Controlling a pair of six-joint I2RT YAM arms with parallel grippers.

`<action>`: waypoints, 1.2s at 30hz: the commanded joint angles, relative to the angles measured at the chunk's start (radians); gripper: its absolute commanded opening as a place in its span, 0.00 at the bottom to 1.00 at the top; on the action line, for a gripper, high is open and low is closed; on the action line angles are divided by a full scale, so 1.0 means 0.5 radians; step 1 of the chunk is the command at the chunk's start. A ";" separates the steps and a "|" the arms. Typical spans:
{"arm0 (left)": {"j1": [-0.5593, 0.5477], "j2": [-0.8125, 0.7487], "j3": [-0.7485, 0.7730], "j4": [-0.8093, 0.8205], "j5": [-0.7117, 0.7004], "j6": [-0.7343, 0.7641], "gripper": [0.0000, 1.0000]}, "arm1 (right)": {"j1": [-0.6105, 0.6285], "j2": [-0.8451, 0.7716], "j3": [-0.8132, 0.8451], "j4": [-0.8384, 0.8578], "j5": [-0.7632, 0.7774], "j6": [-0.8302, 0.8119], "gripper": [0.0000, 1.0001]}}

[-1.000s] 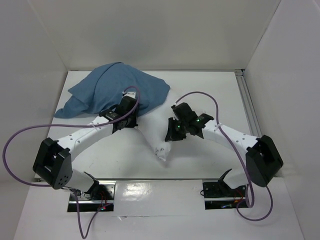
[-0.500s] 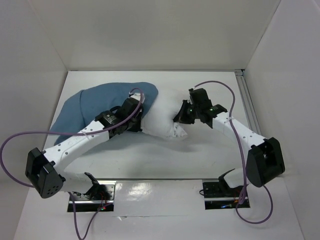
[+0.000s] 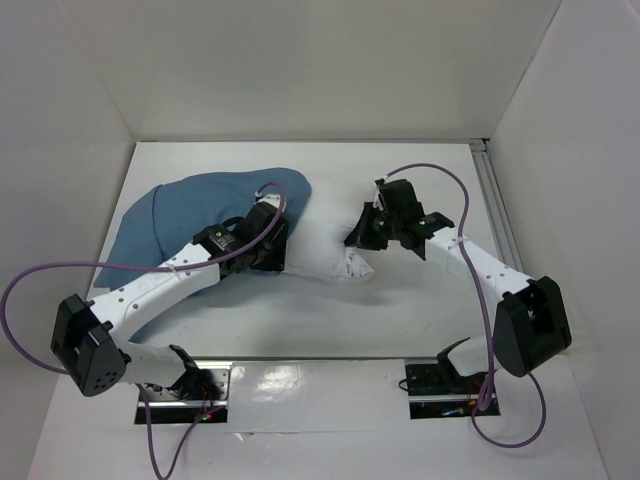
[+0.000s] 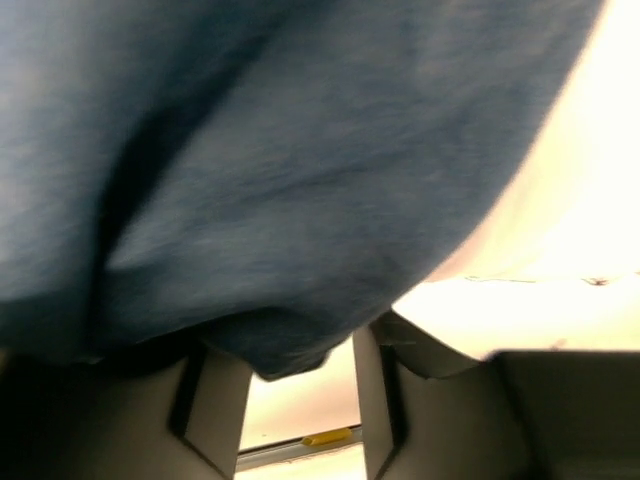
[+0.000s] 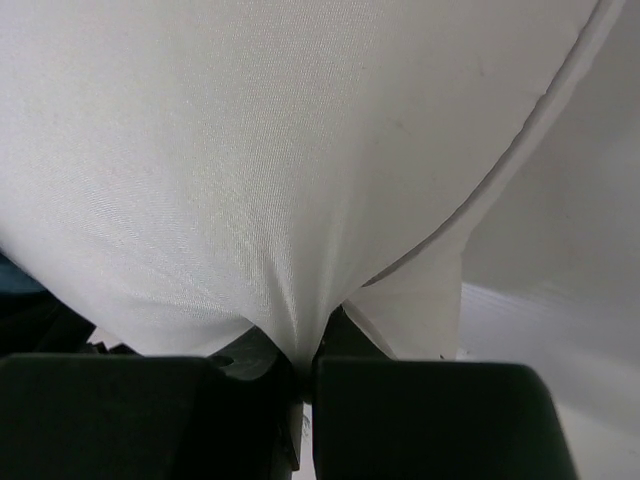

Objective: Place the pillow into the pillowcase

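Top external: plump white rectangular fabric pillow (image 3: 325, 238) lies between the two grippers, its left part already under the wrinkly dusty-blue cloth pillowcase (image 3: 190, 212). The left gripper (image 3: 275, 252) sits at the pillowcase mouth, blue cloth behind and beside its jaws. The right gripper (image 3: 358, 236) is on the pillow's bare right end, with the pillow body ahead of its jaws. The step looks like mid-insertion, roughly half the pillow sleeved.

Left wrist: the left gripper (image 4: 300, 400) has its jaws parted with a visible gap. The pillowcase (image 4: 280, 200) hem droops over the gap and nothing looks pinched. The bright area right of the jaws is blown out, so I can't tell pillow from table.

Right wrist: the right gripper (image 5: 300, 375) has its jaws closed tight on a fold of the pillow (image 5: 250, 150), and the fabric puckers into the pinch. A pillow seam runs up and right of the jaws.

Next, my read: the left needs to re-grip the hem closer to the jaws and pull it toward the right gripper, while the right holds or pushes the pillow in. Risk: the hem slips off and bunches.

Surface: flat white table (image 3: 300, 320), matte, with plain white walls (image 3: 300, 70) on three sides.
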 commanded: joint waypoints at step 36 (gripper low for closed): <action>-0.340 0.378 0.932 0.261 0.845 -0.051 0.00 | 0.082 0.217 0.220 0.342 -0.055 0.104 0.00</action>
